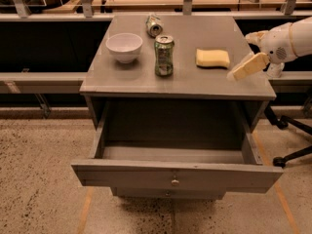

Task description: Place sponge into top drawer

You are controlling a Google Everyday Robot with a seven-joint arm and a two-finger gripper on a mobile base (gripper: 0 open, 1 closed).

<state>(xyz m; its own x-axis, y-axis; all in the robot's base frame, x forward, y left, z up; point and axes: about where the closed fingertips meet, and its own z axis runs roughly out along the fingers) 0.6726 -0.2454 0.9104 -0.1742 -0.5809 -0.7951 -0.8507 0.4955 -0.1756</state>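
Note:
The pale yellow sponge (212, 58) lies flat on the grey cabinet top (195, 79), right of centre. The top drawer (175, 177) is pulled wide open below it, with a small round knob on its front, and its inside looks bare. My gripper (247, 66) comes in from the right on a white arm, over the right edge of the cabinet top. It is a short way to the right of the sponge and apart from it. It holds nothing that I can see.
A green soda can (164, 55) stands upright left of the sponge. A white bowl (124, 47) sits further left. A second can (154, 25) lies on its side at the back. A lower drawer knob (167, 194) shows under the open drawer. Chair legs (292, 145) stand at right.

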